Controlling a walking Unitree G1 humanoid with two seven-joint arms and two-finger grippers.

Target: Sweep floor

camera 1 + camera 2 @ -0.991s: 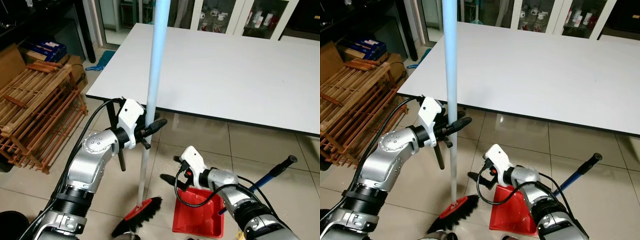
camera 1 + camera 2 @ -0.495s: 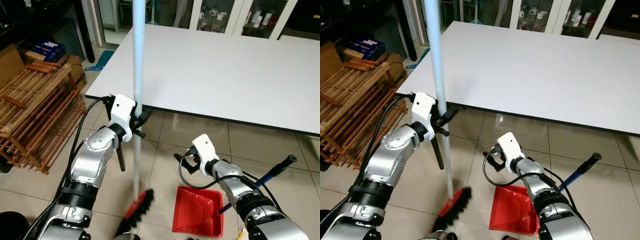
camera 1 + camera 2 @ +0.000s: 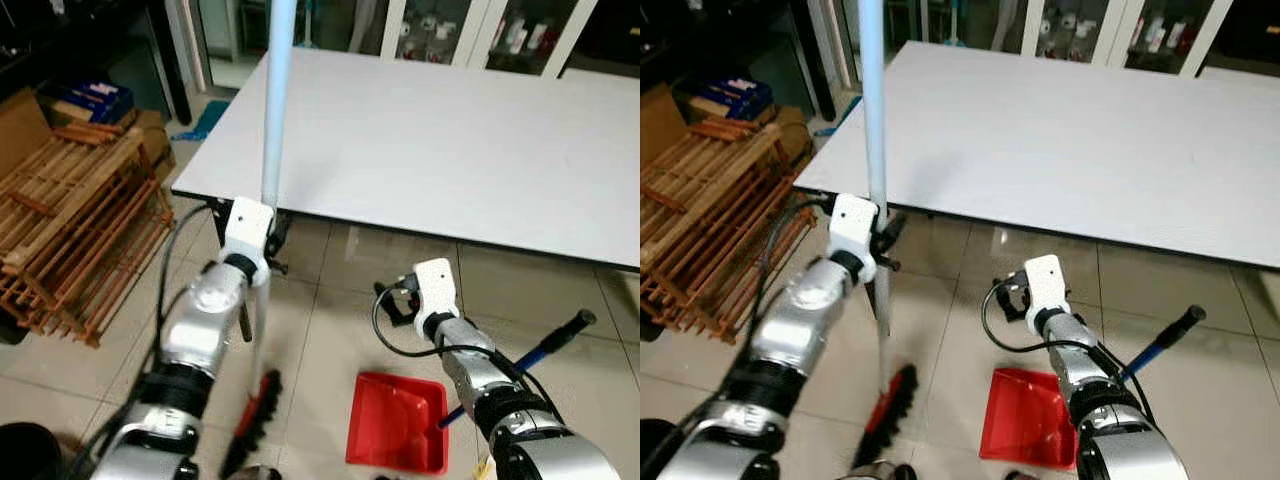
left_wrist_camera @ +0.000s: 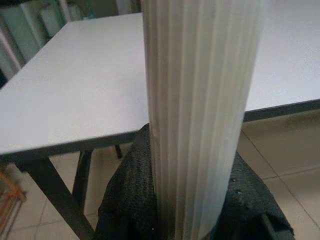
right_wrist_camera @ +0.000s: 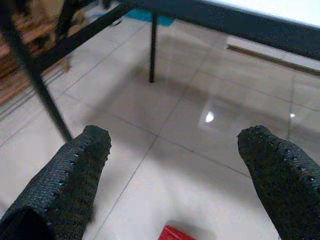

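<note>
With left gripper [image 3: 268, 228] jaws clamped on the pale broom handle [image 3: 276, 100] at centre-left, broom head [image 3: 250, 420] could swing wide of the red dustpan [image 3: 396, 436]; right gripper [image 5: 175, 165] jaws wide, empty.

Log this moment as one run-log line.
left gripper: shut on broom pole | right gripper: open, above floor | dustpan: on floor
</note>
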